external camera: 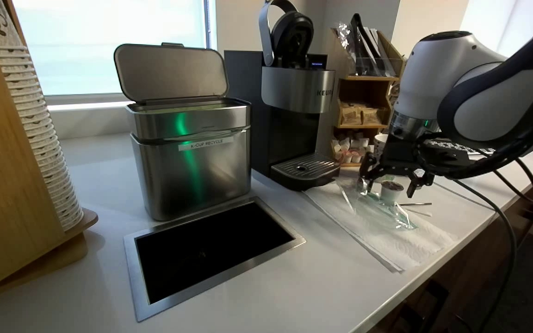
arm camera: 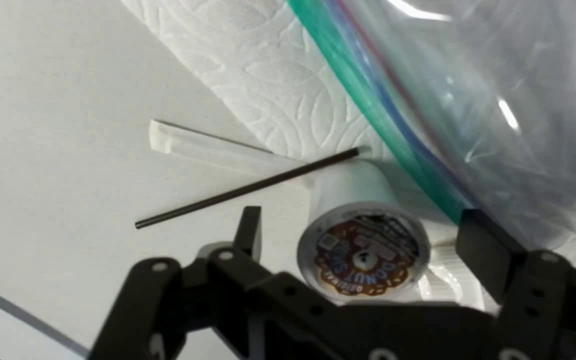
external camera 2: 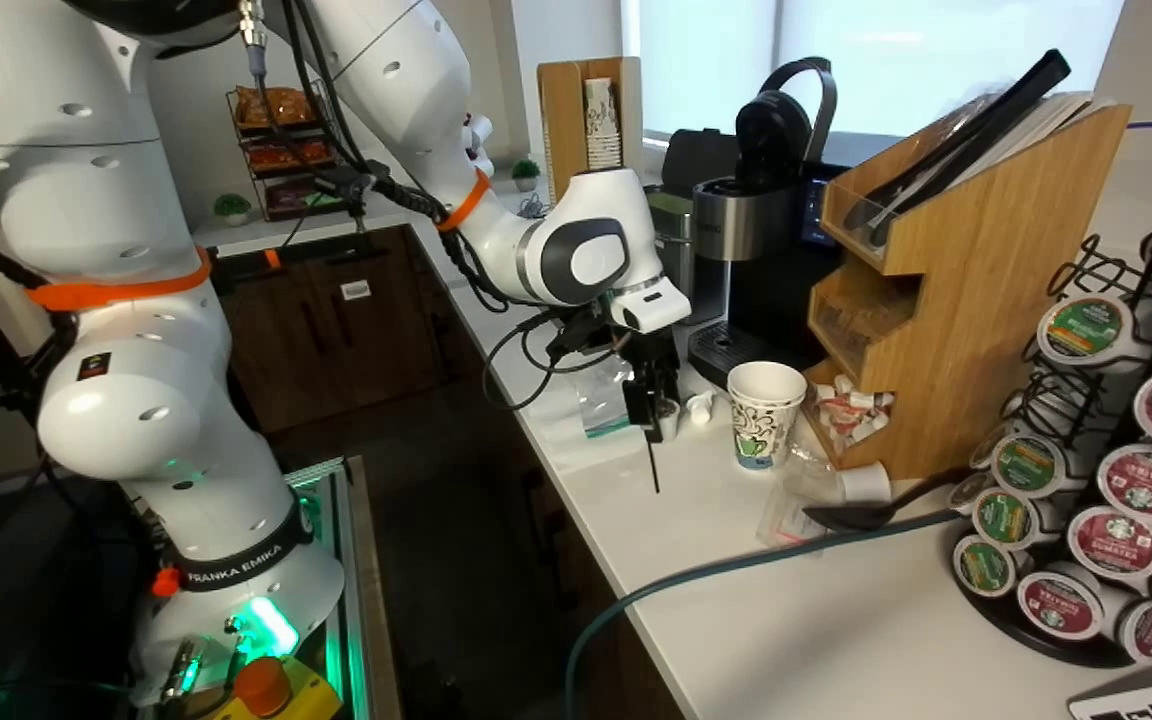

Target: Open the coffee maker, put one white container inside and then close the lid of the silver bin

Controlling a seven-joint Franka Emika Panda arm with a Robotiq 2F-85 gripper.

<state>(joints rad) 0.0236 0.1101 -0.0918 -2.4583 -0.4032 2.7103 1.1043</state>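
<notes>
Container (external camera: 391, 192) stands upright, axis vertical, printed face (arm camera: 363, 256) up.

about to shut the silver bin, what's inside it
The silver bin stands open, its lid up; only a narrow greenish strip shows at the opening. Its front wall hides the rest, so any contents cannot be seen.

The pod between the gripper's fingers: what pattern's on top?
The pod bears a brown donut print, clearest in the wrist view.

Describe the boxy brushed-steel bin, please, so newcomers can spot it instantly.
Find the tall black-and-silver coffee maker. Beside it, along the dark rectangular steel-framed recess, stands the bin; unlike both, it bears a white K-CUP RECYCLE label.
</notes>
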